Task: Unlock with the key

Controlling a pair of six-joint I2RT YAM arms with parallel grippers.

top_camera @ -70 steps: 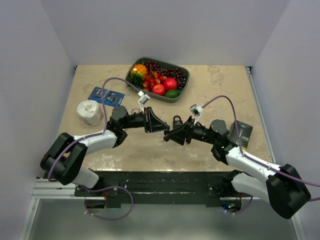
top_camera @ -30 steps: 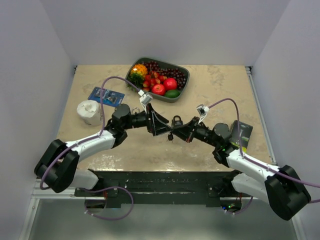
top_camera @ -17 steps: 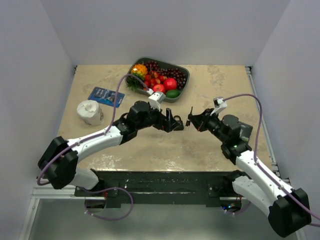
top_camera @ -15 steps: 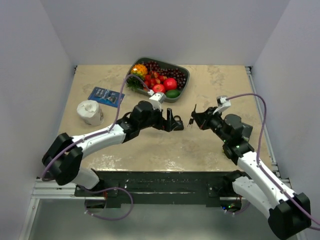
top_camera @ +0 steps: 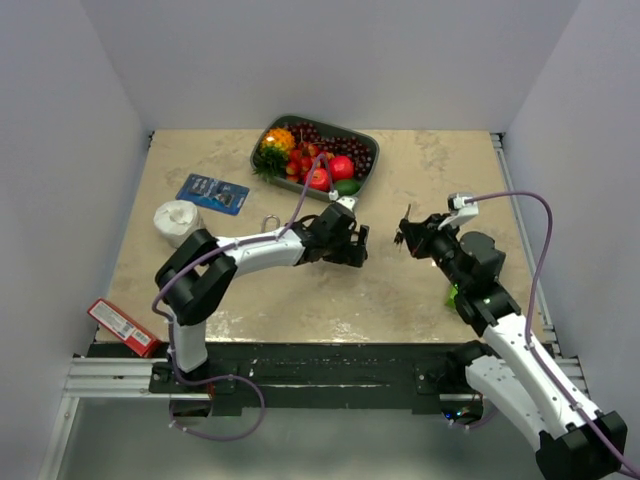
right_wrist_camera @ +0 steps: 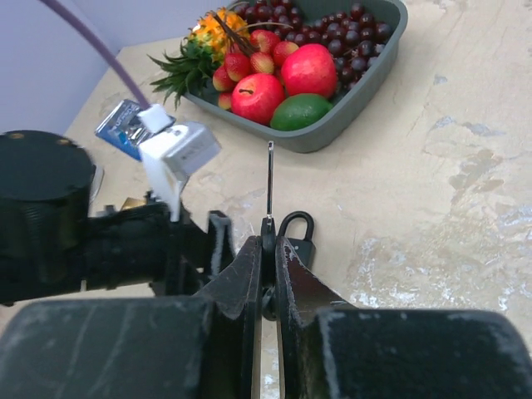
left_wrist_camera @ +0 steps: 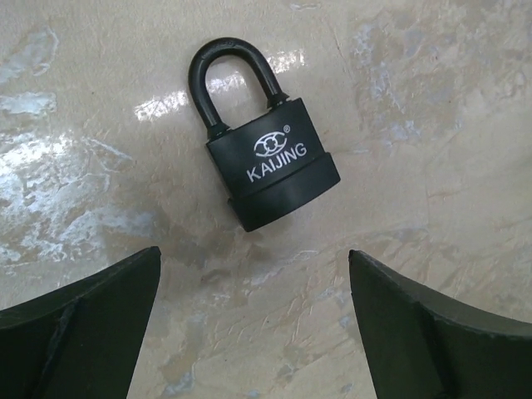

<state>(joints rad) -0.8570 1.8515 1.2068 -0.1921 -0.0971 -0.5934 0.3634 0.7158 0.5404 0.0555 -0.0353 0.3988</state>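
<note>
A black padlock (left_wrist_camera: 270, 170) marked KAIJING lies flat on the marble table, its shackle pointing away from my left gripper (left_wrist_camera: 254, 252). That gripper is open just short of the lock body, with nothing between its fingers. In the top view the left gripper (top_camera: 354, 246) sits at the table's centre and covers most of the lock. My right gripper (right_wrist_camera: 268, 241) is shut on the key (right_wrist_camera: 270, 179), whose thin blade sticks straight out from the fingertips. The padlock (right_wrist_camera: 298, 237) shows just beyond them. In the top view the right gripper (top_camera: 408, 238) hangs to the right of the left one, apart from it.
A grey tray (top_camera: 372, 146) of fruit stands at the back centre. A white paper roll (top_camera: 178, 222), a blue card pack (top_camera: 212, 192) and a small brass padlock (top_camera: 270, 222) lie at the left. A red pack (top_camera: 122, 325) sits at the near left edge.
My left arm has come down and its open gripper now hangs over the lying padlock. The right gripper has drawn back to the right with the key.
</note>
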